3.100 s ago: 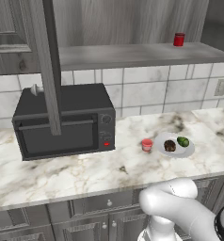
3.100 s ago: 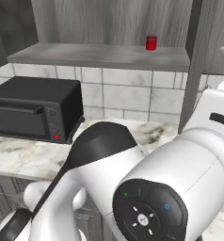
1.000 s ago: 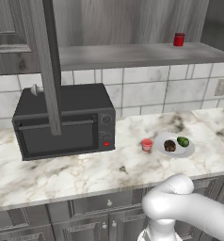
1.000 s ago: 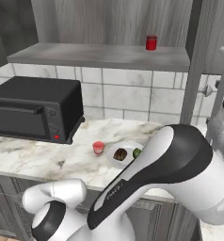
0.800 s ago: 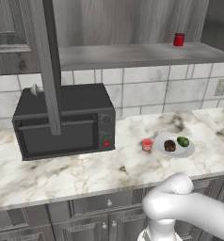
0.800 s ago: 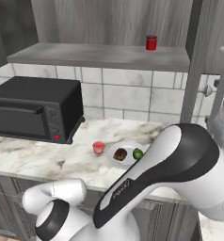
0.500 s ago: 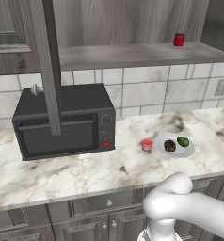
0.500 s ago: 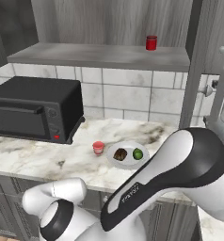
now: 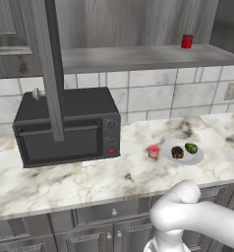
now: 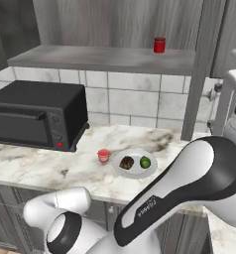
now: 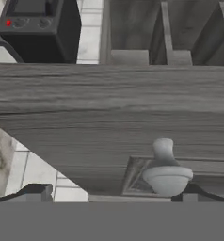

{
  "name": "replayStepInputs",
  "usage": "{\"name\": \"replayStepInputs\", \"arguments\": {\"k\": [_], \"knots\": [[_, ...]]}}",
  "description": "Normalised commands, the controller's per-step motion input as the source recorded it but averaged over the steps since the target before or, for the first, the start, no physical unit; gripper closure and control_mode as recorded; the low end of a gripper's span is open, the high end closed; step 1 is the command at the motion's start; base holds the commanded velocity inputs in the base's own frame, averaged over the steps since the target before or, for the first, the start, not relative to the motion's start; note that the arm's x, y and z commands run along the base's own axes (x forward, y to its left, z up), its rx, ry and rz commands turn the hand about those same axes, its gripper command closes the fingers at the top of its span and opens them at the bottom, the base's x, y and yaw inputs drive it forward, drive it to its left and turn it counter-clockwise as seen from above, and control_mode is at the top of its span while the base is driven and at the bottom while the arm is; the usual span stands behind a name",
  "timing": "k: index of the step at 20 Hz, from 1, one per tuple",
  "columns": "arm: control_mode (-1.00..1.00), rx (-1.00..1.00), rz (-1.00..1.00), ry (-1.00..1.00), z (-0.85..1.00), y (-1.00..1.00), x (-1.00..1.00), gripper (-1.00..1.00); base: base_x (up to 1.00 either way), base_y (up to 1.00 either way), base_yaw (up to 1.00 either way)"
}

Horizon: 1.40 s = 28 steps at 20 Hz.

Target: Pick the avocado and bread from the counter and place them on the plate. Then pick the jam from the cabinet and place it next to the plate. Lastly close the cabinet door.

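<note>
The white plate (image 9: 197, 158) lies on the marble counter (image 9: 89, 182) with the brown bread (image 9: 177, 152) and the green avocado (image 9: 190, 147) on it. The pink jam jar (image 9: 153, 151) stands on the counter just left of the plate; the same group is the jam (image 10: 103, 156), bread (image 10: 126, 162) and avocado (image 10: 145, 161). The cabinet door (image 10: 198, 74) stands open, seen edge-on. In the hand view its wood-grain panel (image 11: 109, 117) is close ahead, and its knob (image 11: 165, 175) sits between the tips of my open gripper (image 11: 114, 193).
A darker red jar (image 9: 187, 41) stands on the grey cabinet shelf (image 9: 138, 56). A black microwave (image 9: 67, 125) sits on the counter's left half. Another open grey panel (image 9: 47, 64) hangs edge-on in front of the microwave. Grey drawers (image 9: 104, 214) run below the worktop.
In the right base view my arm has swung right and up toward the open door, uncovering the plate and its foods. The jars, plate and microwave have not moved.
</note>
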Motion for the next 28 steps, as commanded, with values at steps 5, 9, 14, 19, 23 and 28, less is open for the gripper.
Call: {"name": "replayStepInputs", "arguments": {"k": [5, 9, 14, 19, 23, 28], "knots": [[-1.00, 0.00, 0.08, -0.01, 0.00, 0.19, 0.13, -1.00, 0.00, 0.00, 0.00], [-1.00, -0.04, 0.06, -0.04, -0.04, 0.37, 0.14, -1.00, 0.00, 0.00, 0.00], [-1.00, -0.02, 0.07, -0.08, -0.03, 0.39, 0.16, -1.00, 0.00, 0.00, 0.00], [-1.00, -0.02, 0.04, -0.11, 0.00, 0.47, 0.25, -1.00, 0.00, 0.00, 0.00], [-1.00, 0.00, 0.03, -0.13, 0.00, 0.48, 0.30, -1.00, 0.00, 0.00, 0.00], [-1.00, 0.00, 0.03, -0.12, 0.00, 0.49, 0.34, -1.00, 0.00, 0.00, 0.00]]}}
